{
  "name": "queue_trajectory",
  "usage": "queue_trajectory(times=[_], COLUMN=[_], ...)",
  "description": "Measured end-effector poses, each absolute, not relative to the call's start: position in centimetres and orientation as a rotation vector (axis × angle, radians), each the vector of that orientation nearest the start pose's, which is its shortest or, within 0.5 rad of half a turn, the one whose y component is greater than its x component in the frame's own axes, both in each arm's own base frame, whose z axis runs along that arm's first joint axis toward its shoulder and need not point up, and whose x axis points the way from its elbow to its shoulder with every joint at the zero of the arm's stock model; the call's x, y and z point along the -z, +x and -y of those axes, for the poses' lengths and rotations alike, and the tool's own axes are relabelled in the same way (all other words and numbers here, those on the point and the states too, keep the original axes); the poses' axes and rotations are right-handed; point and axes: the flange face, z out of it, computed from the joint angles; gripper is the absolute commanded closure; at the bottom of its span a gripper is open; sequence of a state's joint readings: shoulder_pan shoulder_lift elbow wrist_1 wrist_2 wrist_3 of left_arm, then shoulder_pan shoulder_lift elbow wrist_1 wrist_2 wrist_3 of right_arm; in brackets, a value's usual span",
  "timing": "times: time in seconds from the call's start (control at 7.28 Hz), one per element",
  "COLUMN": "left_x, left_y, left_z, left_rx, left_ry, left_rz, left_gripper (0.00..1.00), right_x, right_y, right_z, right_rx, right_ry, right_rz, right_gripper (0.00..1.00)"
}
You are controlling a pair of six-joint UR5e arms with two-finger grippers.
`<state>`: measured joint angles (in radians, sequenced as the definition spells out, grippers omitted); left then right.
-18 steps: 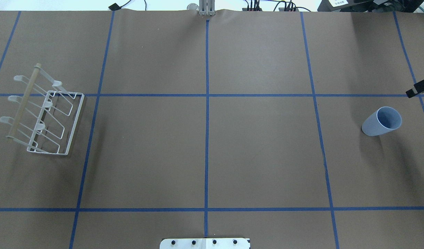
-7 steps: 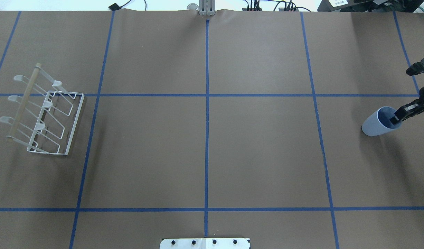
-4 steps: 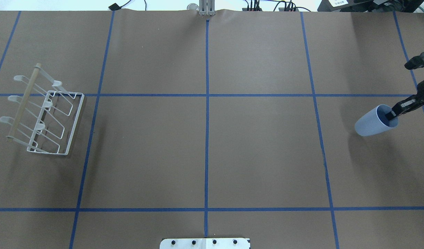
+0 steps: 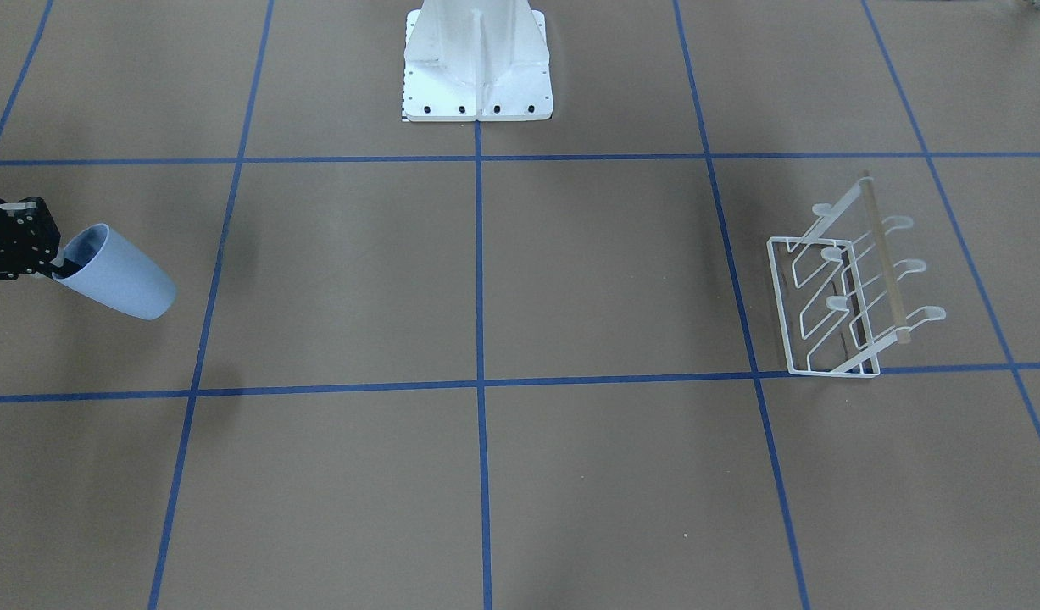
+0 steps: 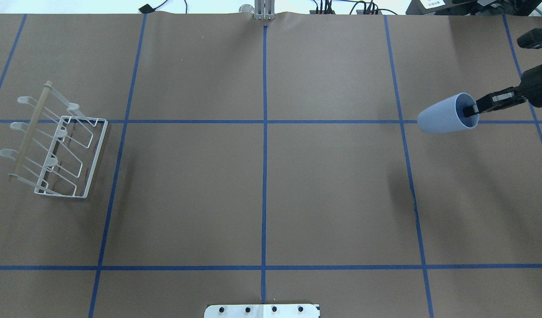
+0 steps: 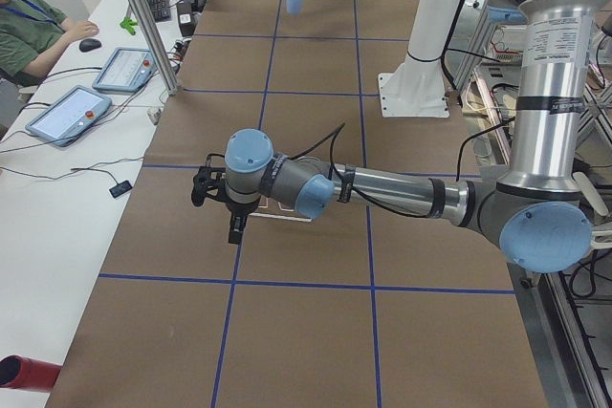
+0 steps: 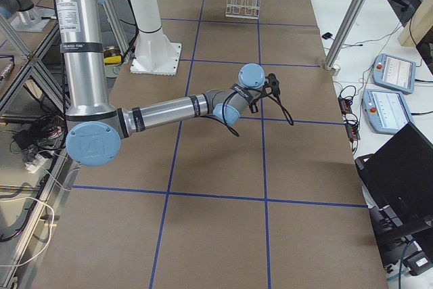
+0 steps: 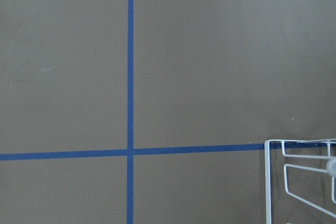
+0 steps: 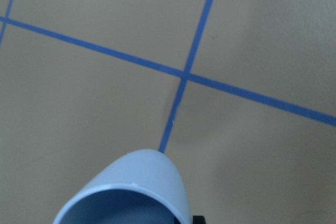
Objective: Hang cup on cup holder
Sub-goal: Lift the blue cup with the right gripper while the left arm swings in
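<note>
The cup (image 5: 445,120) is light blue-grey and hangs in the air above the table's right side, tipped so its base points left. My right gripper (image 5: 473,110) is shut on its rim, with one finger inside the mouth. The cup also shows in the front-facing view (image 4: 117,275) and the right wrist view (image 9: 134,190). The cup holder (image 5: 54,145), a white wire rack with a wooden rod, stands at the far left; it also shows in the front-facing view (image 4: 850,288). My left gripper (image 6: 234,228) hovers over the rack in the exterior left view only; I cannot tell whether it is open or shut.
The white robot base (image 4: 477,59) stands at the middle of the near edge. Blue tape lines grid the brown table cover. Cables and plugs (image 5: 341,9) lie along the far edge. An operator (image 6: 29,31) and tablets sit beside the table.
My right gripper reached into the upright cup, closed on its rim, and lifted it off the table. The cup tipped toward horizontal and moved left and toward the far side.
</note>
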<state>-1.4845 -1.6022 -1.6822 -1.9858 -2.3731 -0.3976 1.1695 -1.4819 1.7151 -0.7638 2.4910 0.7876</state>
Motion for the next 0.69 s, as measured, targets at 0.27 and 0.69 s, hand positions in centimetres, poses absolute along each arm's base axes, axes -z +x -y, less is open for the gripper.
queue_trajectory(times=[0.27,0.69], left_x=[-50.4,-44.4], left_y=[-1.0,4.1], left_z=[53.1,51.4], left_rx=[0.124,0.229], left_ry=[0.434,0.532], left_rz=[-0.957,-1.244], left_gripper=[0.02,0.02], right_x=[-40.6,-37.6], right_y=[-17.4,-20.3], right_z=[49.0,45.7], right_rx=[-0.01,-0.145], right_ry=[0.419,0.425], right_rz=[1.345,1.61], right_gripper=[1.0,1.0])
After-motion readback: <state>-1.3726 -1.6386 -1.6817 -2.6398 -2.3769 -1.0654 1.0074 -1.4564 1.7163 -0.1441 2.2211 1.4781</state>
